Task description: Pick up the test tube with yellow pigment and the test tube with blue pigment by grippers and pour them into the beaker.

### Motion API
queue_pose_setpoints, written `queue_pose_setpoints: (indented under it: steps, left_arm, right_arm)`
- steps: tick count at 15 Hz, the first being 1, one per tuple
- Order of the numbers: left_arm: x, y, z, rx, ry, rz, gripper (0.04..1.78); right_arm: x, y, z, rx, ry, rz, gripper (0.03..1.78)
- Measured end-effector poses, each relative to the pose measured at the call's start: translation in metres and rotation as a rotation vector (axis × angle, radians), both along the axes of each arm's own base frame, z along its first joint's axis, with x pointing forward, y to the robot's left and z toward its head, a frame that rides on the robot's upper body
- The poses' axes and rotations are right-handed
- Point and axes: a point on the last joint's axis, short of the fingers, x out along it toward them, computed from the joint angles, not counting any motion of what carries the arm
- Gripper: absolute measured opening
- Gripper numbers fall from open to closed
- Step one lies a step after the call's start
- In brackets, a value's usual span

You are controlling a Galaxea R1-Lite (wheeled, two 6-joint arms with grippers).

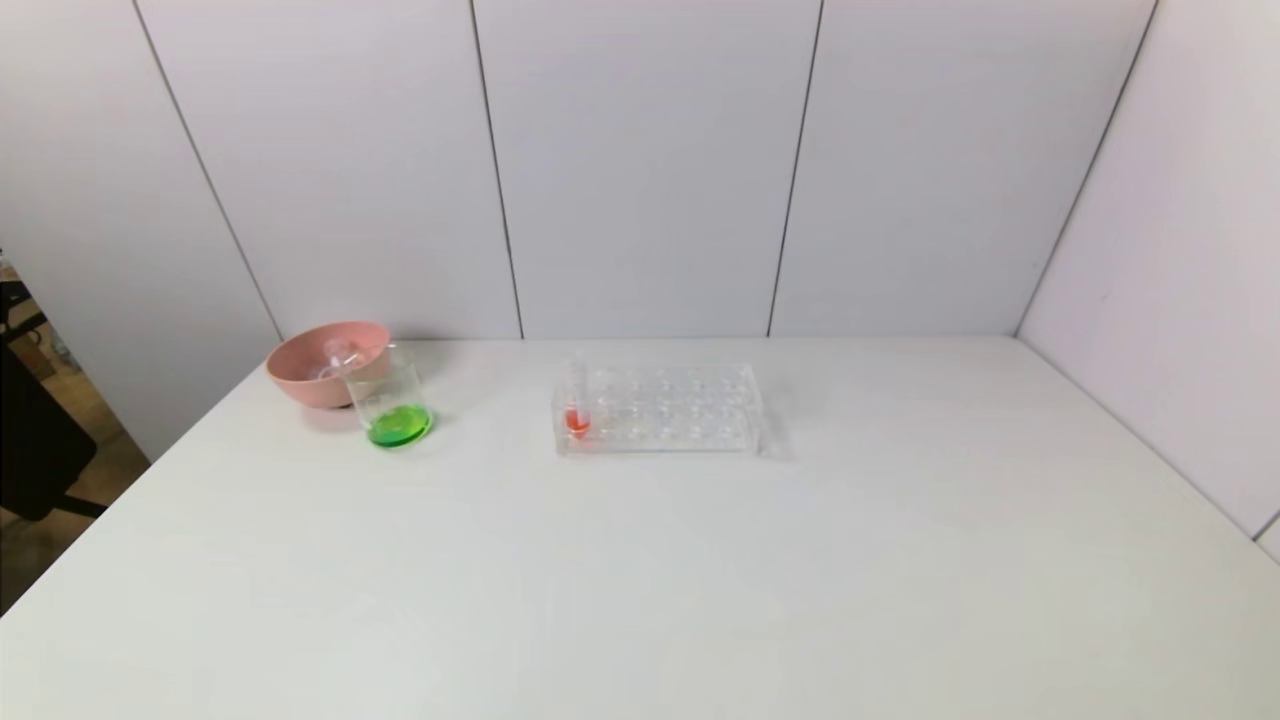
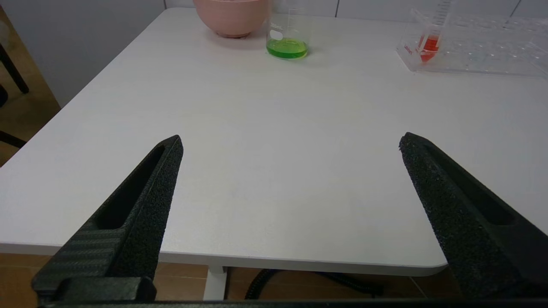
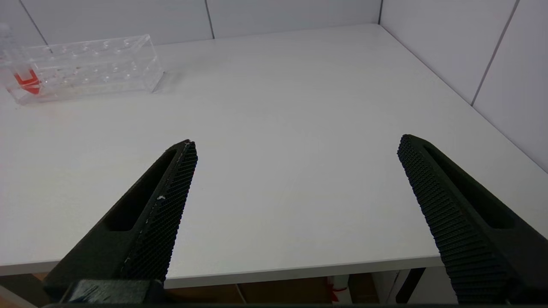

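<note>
The beaker (image 1: 390,400) stands at the back left of the table with green liquid in its bottom; it also shows in the left wrist view (image 2: 287,36). No tube with yellow or blue liquid is in view. My left gripper (image 2: 291,141) is open and empty, low over the table's near edge, far short of the beaker. My right gripper (image 3: 297,143) is open and empty over the near edge on the right side. Neither gripper shows in the head view.
A pink bowl (image 1: 300,375) stands just behind the beaker with something clear inside. A clear many-holed rack (image 1: 690,410) at the back middle holds one red-liquid tube (image 1: 577,405) at its left end. Walls close the back and right.
</note>
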Motion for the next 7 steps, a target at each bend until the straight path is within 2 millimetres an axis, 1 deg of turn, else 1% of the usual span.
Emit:
queue_pose_setpoints:
  steps: [7]
  left_arm:
    - [0.0, 0.0, 0.0, 0.0, 0.0, 0.0, 1.76]
  right_arm:
    - [0.0, 0.0, 0.0, 0.001, 0.0, 0.001, 1.71]
